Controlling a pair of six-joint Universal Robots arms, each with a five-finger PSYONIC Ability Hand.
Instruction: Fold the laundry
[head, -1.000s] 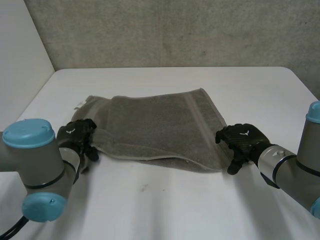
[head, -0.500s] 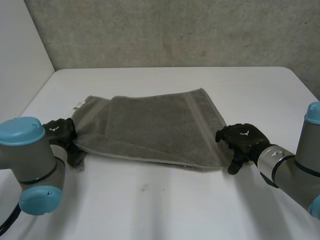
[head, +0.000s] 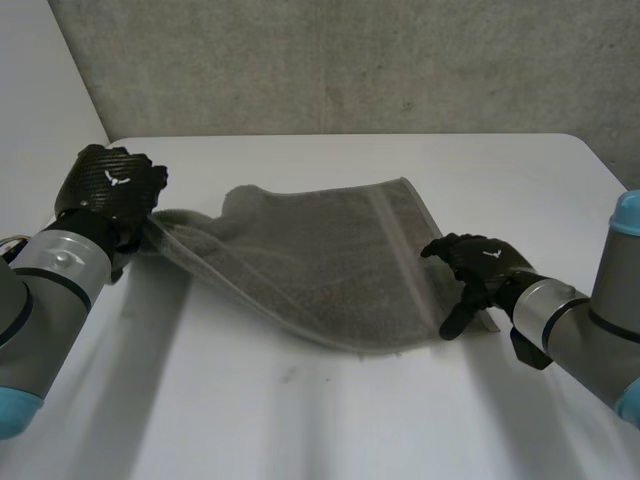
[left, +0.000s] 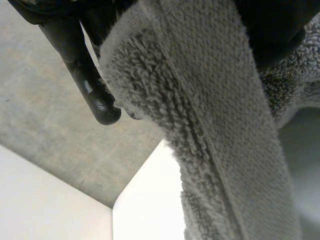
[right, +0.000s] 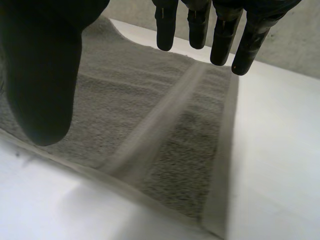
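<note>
A grey towel (head: 320, 260) stretches side to side across the white table (head: 300, 420) — its left end lifted clear, pinched in the curled left hand (head: 110, 185). The right hand (head: 475, 265) is poised over the towel's near right corner, fingers straight and apart.

In the head view the left hand (head: 110, 185) covers the end of the towel (head: 320, 250) that it pinches. The right hand (head: 480, 262) hides part of the towel's near edge. In the right wrist view its blurred thumb (right: 40, 75) is cut off.
</note>
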